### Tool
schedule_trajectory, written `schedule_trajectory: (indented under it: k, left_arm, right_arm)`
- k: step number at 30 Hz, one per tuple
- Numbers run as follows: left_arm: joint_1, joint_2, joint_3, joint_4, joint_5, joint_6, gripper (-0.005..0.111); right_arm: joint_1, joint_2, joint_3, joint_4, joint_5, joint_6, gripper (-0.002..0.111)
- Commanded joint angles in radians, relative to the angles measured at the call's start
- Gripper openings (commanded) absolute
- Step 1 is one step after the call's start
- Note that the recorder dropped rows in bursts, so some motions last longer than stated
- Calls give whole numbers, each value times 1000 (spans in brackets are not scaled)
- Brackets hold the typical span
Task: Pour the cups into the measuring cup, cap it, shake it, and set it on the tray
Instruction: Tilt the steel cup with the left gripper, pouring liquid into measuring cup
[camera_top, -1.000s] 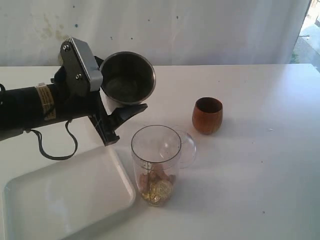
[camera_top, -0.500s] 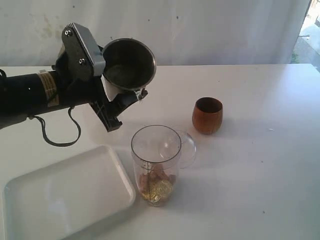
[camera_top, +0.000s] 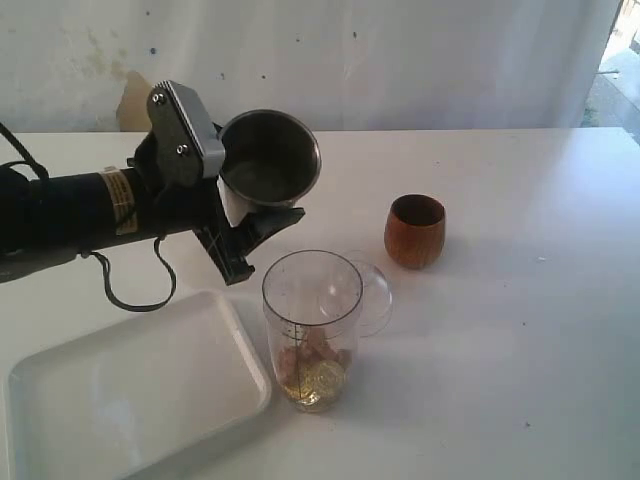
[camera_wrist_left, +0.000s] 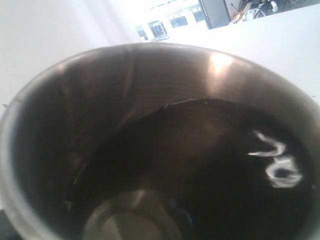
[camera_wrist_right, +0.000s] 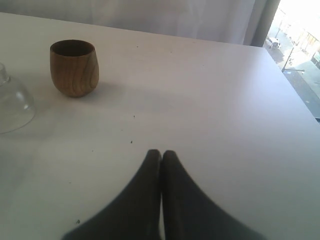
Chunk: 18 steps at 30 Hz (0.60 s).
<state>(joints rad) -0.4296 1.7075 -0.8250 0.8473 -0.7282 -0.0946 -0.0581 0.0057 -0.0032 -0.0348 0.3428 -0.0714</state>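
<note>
The left tool (camera_top: 240, 205) has its jaws spread wide around the wall of the steel tumbler (camera_top: 268, 158), clamping it in the air above the bench (camera_top: 520, 330). The tumbler is tipped with its mouth toward the near edge, just behind and above the measuring cup (camera_top: 312, 330). The left wrist view shows liquid pooled in the tumbler (camera_wrist_left: 150, 150), so it is not empty. Its polished, tapered wall is rigid but likely slick, so a grip across the middle of the body suits it best. The measuring cup stands upright near the near edge, just beside the tray (camera_top: 130, 390) that fills the near left corner. With gold and coppery round pieces (camera_top: 312, 378) in its bottom, it looks thin-walled, smooth and bottom-heavy, best taken low on the wall and gently. A clear domed lid (camera_top: 372, 295) lies just behind it. The wooden cup (camera_top: 415, 230) stands upright toward the middle of the bench. It looks stiff, matt and light, and easy to hold around its belly. The right tool (camera_wrist_right: 161, 155) is pressed together on nothing, low over the bench and well short of that cup. The black scale on the measuring cup and a yellowish sticker (camera_top: 118, 195) on the left arm are too small to read, and no brand shows.
</note>
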Motion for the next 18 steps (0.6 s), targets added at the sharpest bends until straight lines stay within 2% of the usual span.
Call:
schedule_trajectory:
  k: [1, 18]
  left_arm:
    - [-3, -5, -14, -32, -70, 71, 0]
    - [-3, -5, -14, -32, -70, 198, 0]
  right_arm:
    - [-3, -6, 3, -1, -1, -5, 0]
    - [-3, -6, 3, -1, -1, -5, 0]
